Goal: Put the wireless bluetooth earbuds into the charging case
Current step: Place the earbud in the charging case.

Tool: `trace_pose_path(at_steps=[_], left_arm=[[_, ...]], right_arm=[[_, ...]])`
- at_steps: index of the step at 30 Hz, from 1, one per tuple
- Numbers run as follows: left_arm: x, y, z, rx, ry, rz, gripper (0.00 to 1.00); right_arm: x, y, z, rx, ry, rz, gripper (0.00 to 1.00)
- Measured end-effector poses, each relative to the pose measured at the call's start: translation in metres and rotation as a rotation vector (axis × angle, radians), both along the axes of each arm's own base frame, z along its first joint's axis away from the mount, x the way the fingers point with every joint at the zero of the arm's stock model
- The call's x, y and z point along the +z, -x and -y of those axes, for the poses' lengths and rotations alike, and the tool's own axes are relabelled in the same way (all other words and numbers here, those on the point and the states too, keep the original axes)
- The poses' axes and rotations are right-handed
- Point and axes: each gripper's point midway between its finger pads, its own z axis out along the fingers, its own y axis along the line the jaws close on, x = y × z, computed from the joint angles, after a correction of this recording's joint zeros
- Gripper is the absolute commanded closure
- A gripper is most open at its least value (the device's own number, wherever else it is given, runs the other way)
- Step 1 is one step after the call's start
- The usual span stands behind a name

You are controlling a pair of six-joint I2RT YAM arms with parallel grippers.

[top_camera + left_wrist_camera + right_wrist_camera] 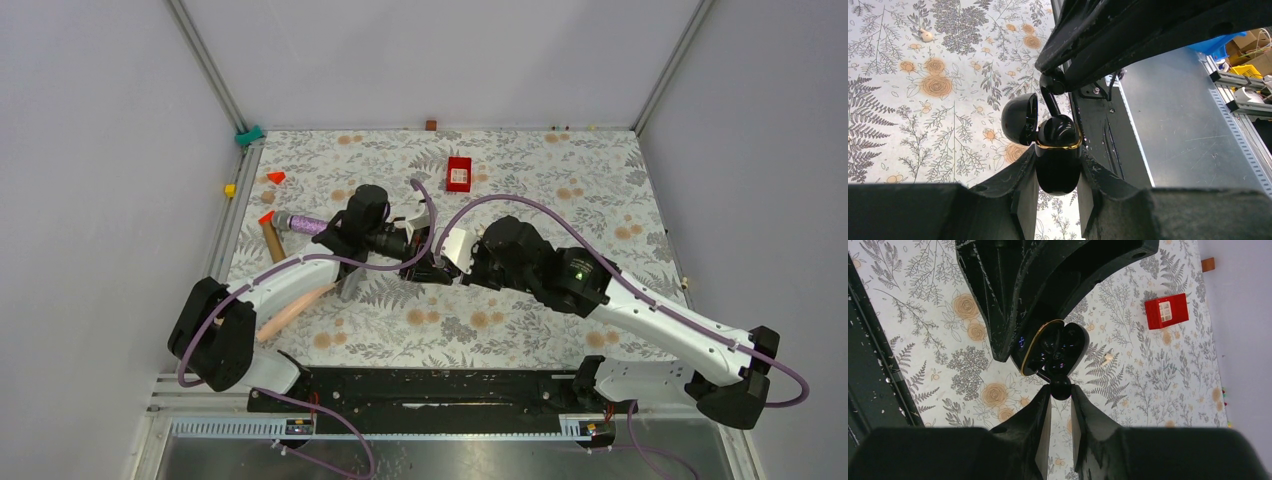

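Your left pincer (1058,156) is closed on the charging case (1058,175). Its two fingers press on the sides of the glossy black body, in the lower middle of the left wrist view. The case is lifted off the floral cloth (898,125) and has its mouth turned sideways, toward your right pincer. A thin gold line runs around the mouth. The lid (1019,120) is open and hangs to the left of the body on its hinge.

Your right pincer (1061,391) is narrow and holds one black earbud (1061,386) between its fingertips, in the lower middle of the right wrist view. The bud is at the near edge of the open case, just touching it or almost so. In the left wrist view the stem of the bud points down to the mouth of the case. You cannot tell from these views whether it is already inside its well. The inside of the case is dark, with small faint lights, and you cannot tell whether the other bud sits there.

In the top view both pincers meet at the middle of the frame. A red box (1166,311) lies on the cloth at the upper right of the right wrist view, well apart from the case. A small pale piece (1107,358) lies on the cloth between them.
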Motion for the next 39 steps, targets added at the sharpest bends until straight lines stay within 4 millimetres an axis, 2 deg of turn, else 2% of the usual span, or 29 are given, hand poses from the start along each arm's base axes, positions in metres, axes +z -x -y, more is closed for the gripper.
trace_pose_path(at_steps=[8, 21, 39], left_arm=[[0.0, 0.0, 0.0, 0.004, -0.005, -0.031, 1.0], [0.003, -0.006, -0.003, 0.025, 0.009, -0.082, 1.0], [0.005, -0.008, -0.003, 0.031, 0.023, -0.075, 1.0]], right_arm=[[0.003, -0.002, -0.003, 0.0, -0.004, 0.026, 0.83], [-0.003, -0.003, -0.001, 0.0, 0.033, 0.051, 0.83], [-0.002, -0.013, -0.002, -0.05, 0.053, 0.1, 0.86]])
